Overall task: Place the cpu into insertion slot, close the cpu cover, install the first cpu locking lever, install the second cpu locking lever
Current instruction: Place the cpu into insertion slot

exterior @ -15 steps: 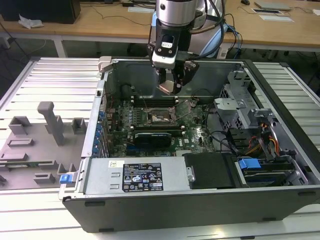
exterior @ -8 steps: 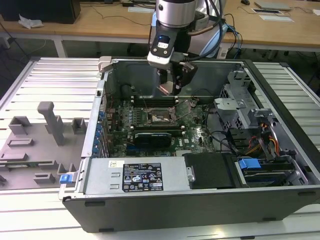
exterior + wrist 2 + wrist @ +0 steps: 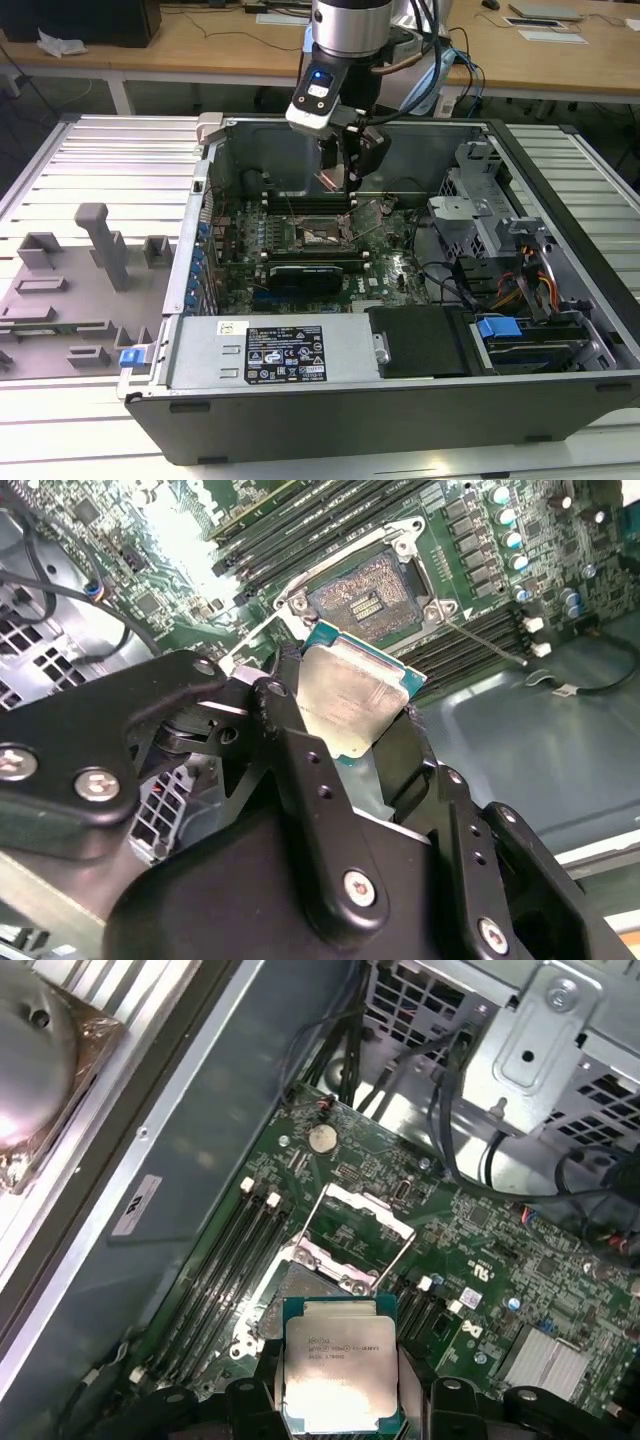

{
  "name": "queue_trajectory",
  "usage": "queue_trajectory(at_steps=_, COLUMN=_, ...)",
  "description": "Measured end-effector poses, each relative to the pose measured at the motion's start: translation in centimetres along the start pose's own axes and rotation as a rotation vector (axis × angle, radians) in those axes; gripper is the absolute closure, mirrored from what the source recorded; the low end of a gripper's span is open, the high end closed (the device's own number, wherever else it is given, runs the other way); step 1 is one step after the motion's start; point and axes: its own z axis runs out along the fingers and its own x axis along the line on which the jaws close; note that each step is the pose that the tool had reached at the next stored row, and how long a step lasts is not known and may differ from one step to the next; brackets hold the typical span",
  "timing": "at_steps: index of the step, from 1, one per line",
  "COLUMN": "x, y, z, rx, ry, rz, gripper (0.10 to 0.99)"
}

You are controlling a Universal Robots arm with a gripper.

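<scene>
Seen from a raised spot off the arm, the exterior view looks down at middle distance over the open computer case [image 3: 330,350] on the slatted table [image 3: 90,150], facing the arm [image 3: 350,25] at the far side. Both wrist views ride close above the green motherboard [image 3: 480,540] [image 3: 480,1260], looking from differing angles past the gripper [image 3: 345,720] clasping the cpu [image 3: 355,695] [image 3: 340,1360]. All three views share the insertion slot [image 3: 322,235].

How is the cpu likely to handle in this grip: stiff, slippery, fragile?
The cpu looks like a thin rigid plate, so it probably won't flex. Its smooth metal top, with the gripper holding only its edges, suggests it might slip or tilt. Held near the open insertion slot, it is likely light but easily damaged if dropped.
</scene>
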Motion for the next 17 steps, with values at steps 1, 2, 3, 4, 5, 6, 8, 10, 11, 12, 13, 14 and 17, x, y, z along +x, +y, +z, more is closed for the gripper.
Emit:
queue_trajectory(at_steps=1, x=0.0, y=0.0, z=0.02, rx=0.0, ry=-0.0007, rz=0.009, gripper=0.545)
queue_trajectory(at_steps=2, x=0.0, y=0.0, z=0.03, rx=0.0, ry=-0.0012, rz=0.017, gripper=0.545)
queue_trajectory(at_steps=3, x=0.0, y=0.0, z=0.06, rx=-0.001, ry=-0.0023, rz=0.033, gripper=0.545)
queue_trajectory(at_steps=4, x=0.0, y=-0.01, z=0.07, rx=-0.001, ry=-0.0032, rz=0.046, gripper=0.545)
queue_trajectory(at_steps=5, x=0.0, y=-0.01, z=0.07, rx=-0.001, ry=-0.0033, rz=0.046, gripper=0.545)
queue_trajectory(at_steps=6, x=0.01, y=-0.01, z=0.12, rx=-0.002, ry=-0.0034, rz=0.047, gripper=0.545)
queue_trajectory(at_steps=8, x=0.02, y=-0.04, z=0.31, rx=-0.003, ry=-0.0044, rz=0.052, gripper=0.545)
queue_trajectory(at_steps=10, x=0.01, y=-0.06, z=0.66, rx=-0.003, ry=-0.0072, rz=0.088, gripper=0.545)
queue_trajectory(at_steps=11, x=0.01, y=-0.07, z=0.8, rx=-0.004, ry=-0.0081, rz=0.102, gripper=0.545)
queue_trajectory(at_steps=12, x=0.0, y=-0.08, z=0.91, rx=-0.004, ry=-0.009, rz=0.114, gripper=0.545)
queue_trajectory(at_steps=13, x=0.0, y=-0.09, z=1.1, rx=-0.004, ry=-0.0102, rz=0.131, gripper=0.545)
queue_trajectory(at_steps=14, x=0.0, y=-0.1, z=1.24, rx=-0.004, ry=-0.0111, rz=0.144, gripper=0.545)
queue_trajectory(at_steps=17, x=0.0, y=-0.12, z=1.62, rx=-0.005, ry=-0.014, rz=0.184, gripper=0.545)
